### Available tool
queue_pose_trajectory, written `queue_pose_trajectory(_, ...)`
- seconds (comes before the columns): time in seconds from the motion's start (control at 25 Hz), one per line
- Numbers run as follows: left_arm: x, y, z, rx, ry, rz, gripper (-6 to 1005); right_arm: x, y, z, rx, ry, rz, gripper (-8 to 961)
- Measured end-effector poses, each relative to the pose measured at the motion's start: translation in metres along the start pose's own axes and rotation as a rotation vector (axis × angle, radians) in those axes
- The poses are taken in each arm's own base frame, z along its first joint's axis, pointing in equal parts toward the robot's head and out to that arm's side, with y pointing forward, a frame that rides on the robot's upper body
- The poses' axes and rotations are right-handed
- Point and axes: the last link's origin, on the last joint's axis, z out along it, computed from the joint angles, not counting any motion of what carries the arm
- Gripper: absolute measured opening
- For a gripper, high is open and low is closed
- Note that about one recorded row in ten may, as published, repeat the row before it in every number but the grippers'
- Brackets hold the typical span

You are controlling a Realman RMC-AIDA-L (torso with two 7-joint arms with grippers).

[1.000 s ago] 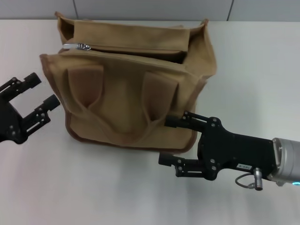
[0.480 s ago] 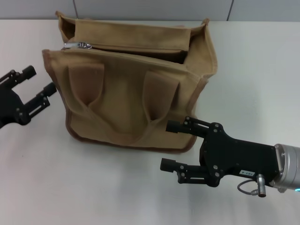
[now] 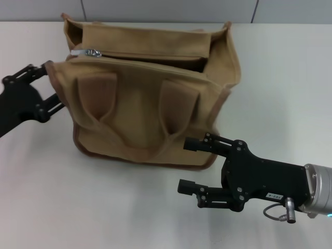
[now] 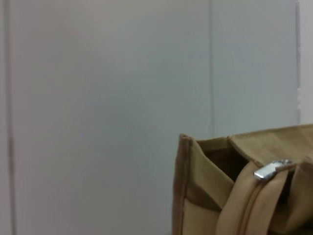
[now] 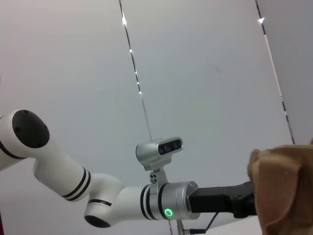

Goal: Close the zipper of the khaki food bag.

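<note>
The right gripper [image 3: 194,165] hangs open and empty by the bench's near edge, just in front of the khaki food bag [image 3: 148,98]. The left gripper [image 3: 45,88], open, empty, touches the bag's left end, nearest the silver pull [image 3: 93,52]. The zipper [image 3: 148,55] runs left-right, open, along the bag's top.

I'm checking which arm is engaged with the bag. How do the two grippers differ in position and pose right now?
The left gripper sits at the khaki canvas food bag's left end, near the silver zipper pull. The right gripper hovers off the bag's front right corner, over the white table, fingers spread toward it. Both are black and open.
</note>
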Motion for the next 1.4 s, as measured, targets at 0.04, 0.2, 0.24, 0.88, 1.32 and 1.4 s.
queue_pose_trajectory(0.04,0.002,0.004,0.009,-0.023,0.018,-0.012,607,0.001,0.001,-0.001,0.006,-0.002,0.0,818)
queue_pose_trajectory(0.2,0.005,0.006,0.016,-0.023,0.05,-0.031,604,0.002,0.002,-0.002,0.008,-0.004,0.005,818)
queue_pose_trajectory(0.24,0.008,0.006,0.02,-0.011,0.079,-0.046,603,0.004,0.003,-0.002,0.008,-0.005,0.013,818)
queue_pose_trajectory(0.88,0.026,-0.003,0.02,0.054,0.233,-0.14,590,0.003,0.0,-0.005,0.066,-0.053,-0.003,818)
queue_pose_trajectory(1.32,0.021,0.004,0.02,0.06,0.258,-0.251,435,-0.005,-0.001,-0.001,0.039,-0.076,-0.022,818)
queue_pose_trajectory(1.4,0.021,0.004,0.02,0.06,0.259,-0.25,318,-0.005,-0.001,-0.001,0.037,-0.078,-0.023,818)
